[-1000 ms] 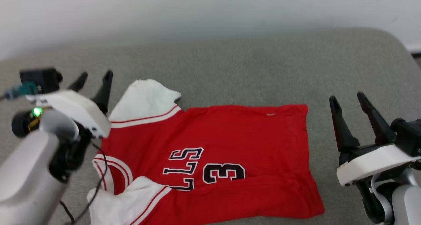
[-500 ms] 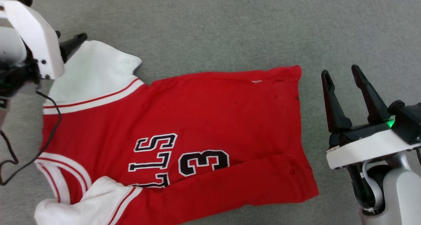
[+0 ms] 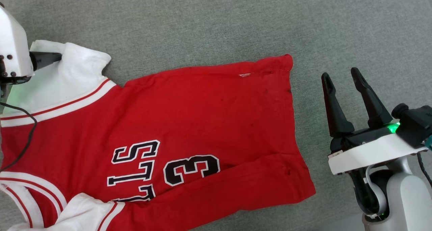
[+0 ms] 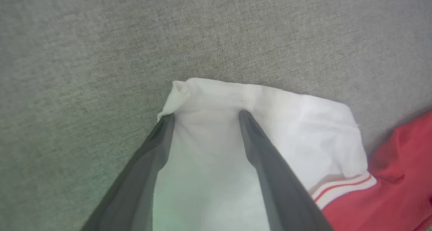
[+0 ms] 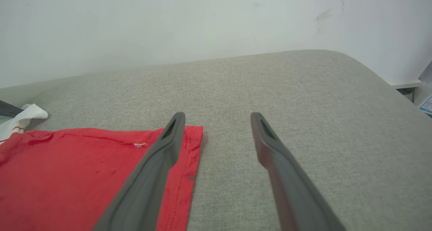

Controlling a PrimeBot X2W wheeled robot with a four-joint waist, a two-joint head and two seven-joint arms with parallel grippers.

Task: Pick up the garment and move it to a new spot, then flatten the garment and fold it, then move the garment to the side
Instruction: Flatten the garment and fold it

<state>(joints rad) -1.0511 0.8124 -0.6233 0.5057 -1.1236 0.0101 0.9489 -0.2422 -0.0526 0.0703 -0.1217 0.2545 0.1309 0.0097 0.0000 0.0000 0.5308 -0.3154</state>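
The garment [image 3: 202, 116] is a red jersey lying spread on the grey cushion, collar to the left and hem to the right. Its near side is folded over part of the black lettering [image 3: 162, 167]. My left gripper [image 4: 206, 114] is open, its tips resting on the far white sleeve [image 4: 297, 129]; one dark finger [image 3: 47, 58] lies on that sleeve [image 3: 77, 75]. My right gripper [image 3: 341, 75] stands open just right of the hem, apart from it. In the right wrist view the right gripper [image 5: 217, 114] is beside the garment's far hem corner [image 5: 194, 136].
The grey cushion [image 3: 209, 21] stretches beyond the garment and to its right. A white wall [image 5: 168, 21] rises behind it, and the cushion rounds off at its right edge [image 5: 388, 85]. A black cable [image 3: 25, 143] from my left arm hangs over the collar end.
The head camera has tipped down, shifting the whole picture. My left gripper has come from beside the far sleeve onto it. The right gripper stays open beside the hem.
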